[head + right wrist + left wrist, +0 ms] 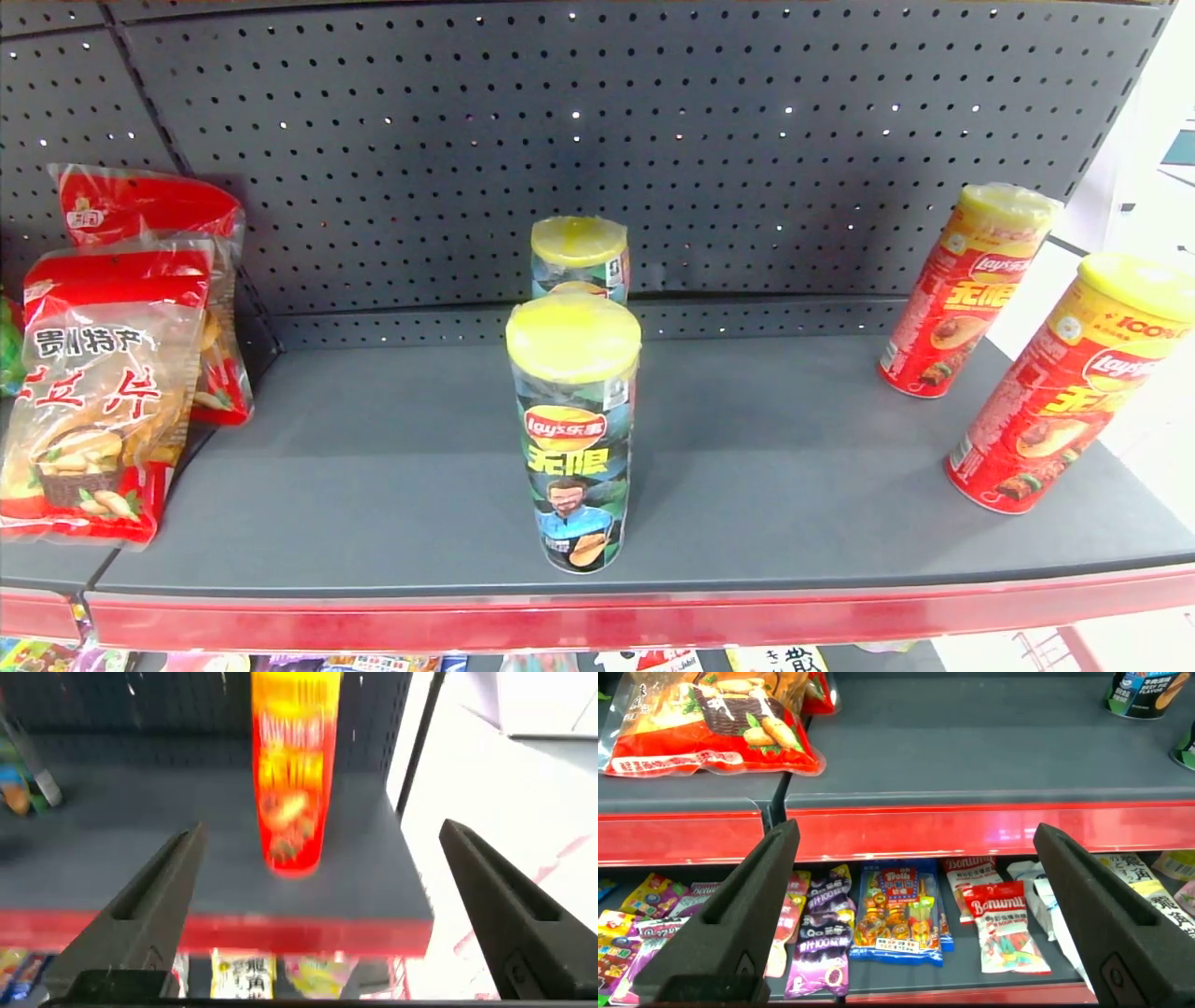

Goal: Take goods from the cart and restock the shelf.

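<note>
Open lanes on grey metal shelf deck (pixel 794 467) either side of two green yellow-lidded crisp tubes (pixel 574 439), centre, in file. Bounds: red snack bags (pixel 93 411) left, two red crisp tubes (pixel 966 289) right.

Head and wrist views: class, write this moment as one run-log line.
left tool: open, empty | right tool: open, empty, facing red cylindrical crisp can | grey metal shelf: partly stocked

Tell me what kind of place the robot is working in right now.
Most likely a shop aisle, a supermarket or convenience store: a grey shelf with a red front edge and pegboard back, chip cans standing in rows, snack bags, candy packets on the tier below.
</note>
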